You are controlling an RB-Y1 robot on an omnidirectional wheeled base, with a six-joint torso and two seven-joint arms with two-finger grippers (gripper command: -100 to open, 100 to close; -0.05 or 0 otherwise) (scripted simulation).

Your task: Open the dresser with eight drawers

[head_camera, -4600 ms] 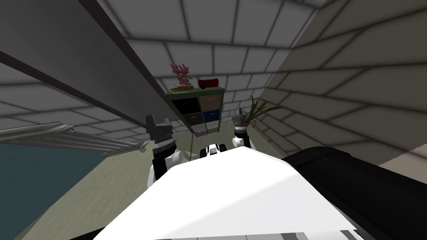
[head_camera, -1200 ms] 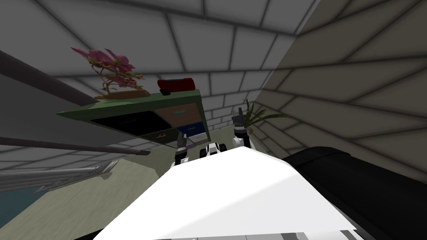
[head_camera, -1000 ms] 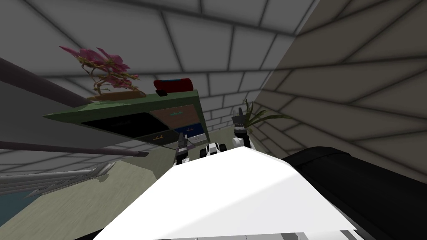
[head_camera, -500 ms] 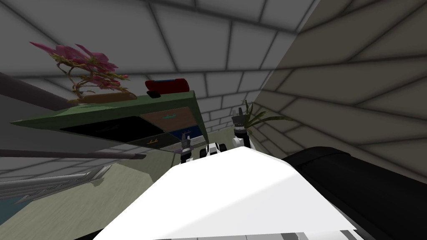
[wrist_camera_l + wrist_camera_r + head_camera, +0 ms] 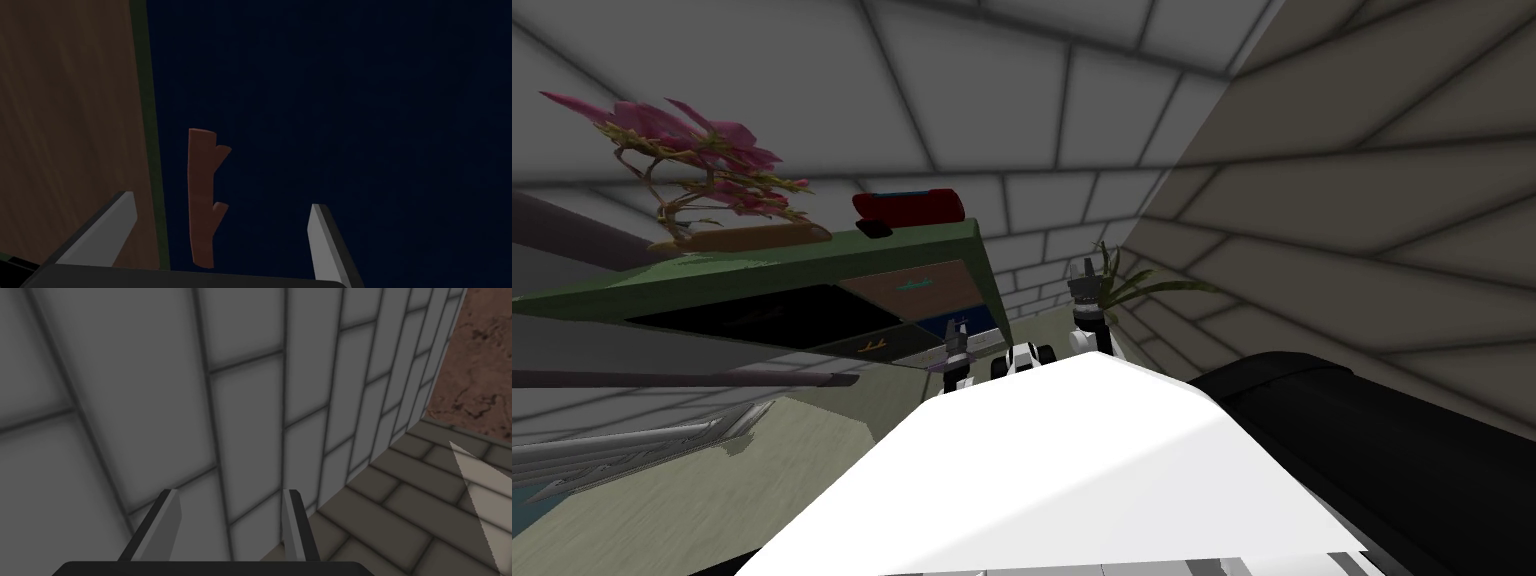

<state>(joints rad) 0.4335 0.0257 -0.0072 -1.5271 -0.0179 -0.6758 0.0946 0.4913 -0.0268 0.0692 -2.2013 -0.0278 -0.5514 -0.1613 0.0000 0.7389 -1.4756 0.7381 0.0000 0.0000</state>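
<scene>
The green dresser with differently coloured drawer fronts (image 5: 812, 268) stands against the grey tiled wall (image 5: 1072, 120), ahead and to the robot's left. The drawer in hand is its dark navy front (image 5: 350, 100), separated from a brown wood-grain front (image 5: 65, 100) by a thin green dividing strip (image 5: 149, 125). A reddish-brown, twig-shaped handle (image 5: 201, 200) sits on the navy front near the edge by that strip. The left gripper (image 5: 220, 202) is spread wide and empty. The handle lies between its fingers, nearer the strip-side one, and apparently untouched. To do this well, the gripper should probably centre on the handle, push in past the bar, close across its thin width, then pull straight out. An off-centre grip could slip or catch the strip. On the dresser's top, a pink-flowered plant (image 5: 692, 160) stands toward the left end and a dark red case (image 5: 907, 207) near the right end. The right gripper (image 5: 230, 493) is raised beside a green leafy plant (image 5: 1142, 285), fingers moderately apart, holding nothing.
</scene>
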